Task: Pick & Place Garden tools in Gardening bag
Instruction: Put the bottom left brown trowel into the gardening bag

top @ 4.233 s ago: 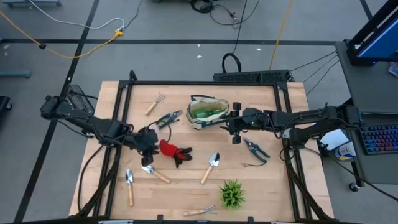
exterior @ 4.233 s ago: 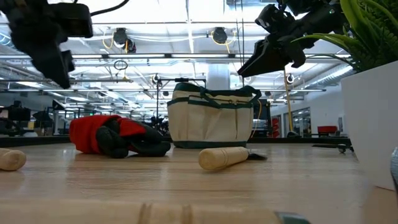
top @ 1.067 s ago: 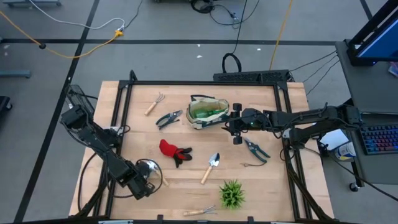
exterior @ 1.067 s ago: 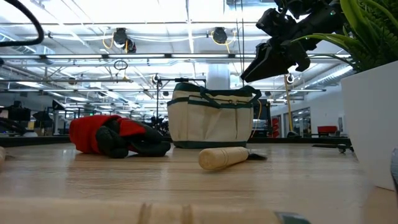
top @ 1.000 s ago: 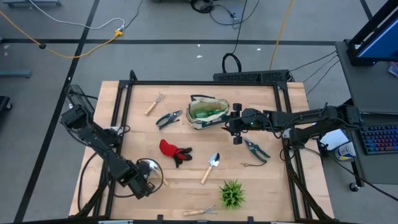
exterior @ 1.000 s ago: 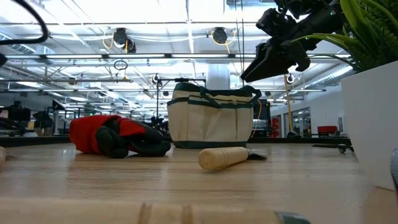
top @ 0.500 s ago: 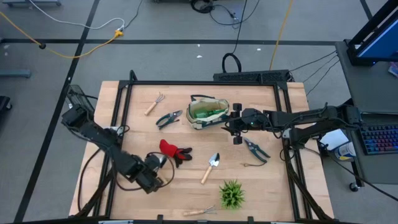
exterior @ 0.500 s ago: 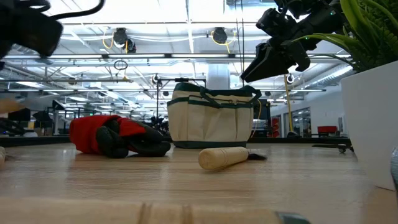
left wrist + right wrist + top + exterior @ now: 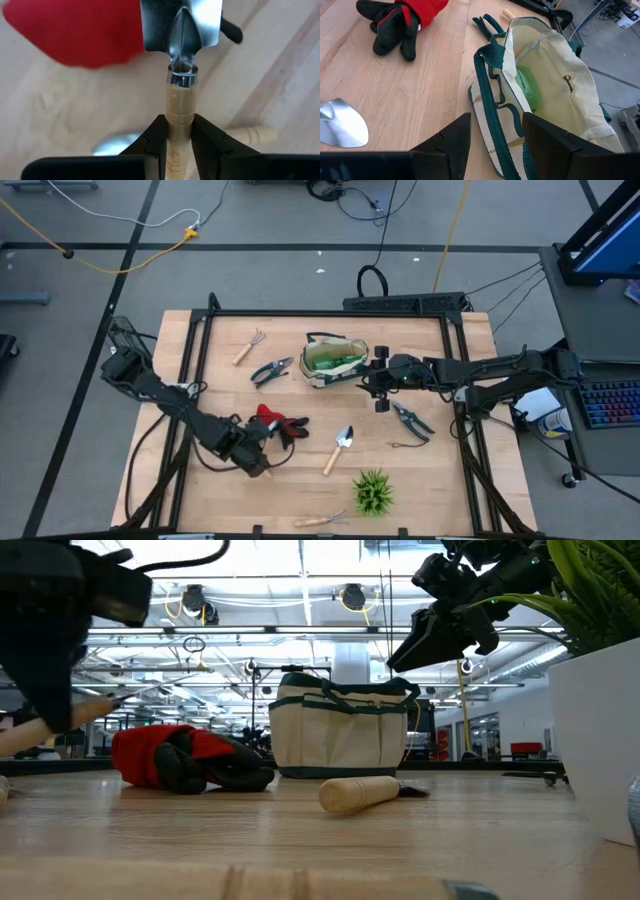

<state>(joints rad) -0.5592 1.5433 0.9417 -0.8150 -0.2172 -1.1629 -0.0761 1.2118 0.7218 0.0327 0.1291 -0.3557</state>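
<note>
left wrist view: my left end effector (image 9: 180, 145) is clamped on the wooden handle of a trowel (image 9: 181, 60), silver blade pointing forward over the red glove (image 9: 75, 32).
carried tool: lifted off the surface (image 9: 420, 470); its long axis runs straight out from my fingers.
key relation: gardening bag (image 9: 335, 360) lies up and to the right of the left end effector (image 9: 252, 452) in the high view, well apart, past the glove.
nearer arm: right end effector (image 9: 378, 383) hangs just beside the bag, fingers spread and empty, bag mouth showing between them in its wrist view.
since a second ago: i've swung the left arm from the near-left corner toward the glove; right arm unchanged.
left on the surface: shears (image 9: 272, 370), small rake (image 9: 250, 345), another trowel (image 9: 340, 448).
</note>
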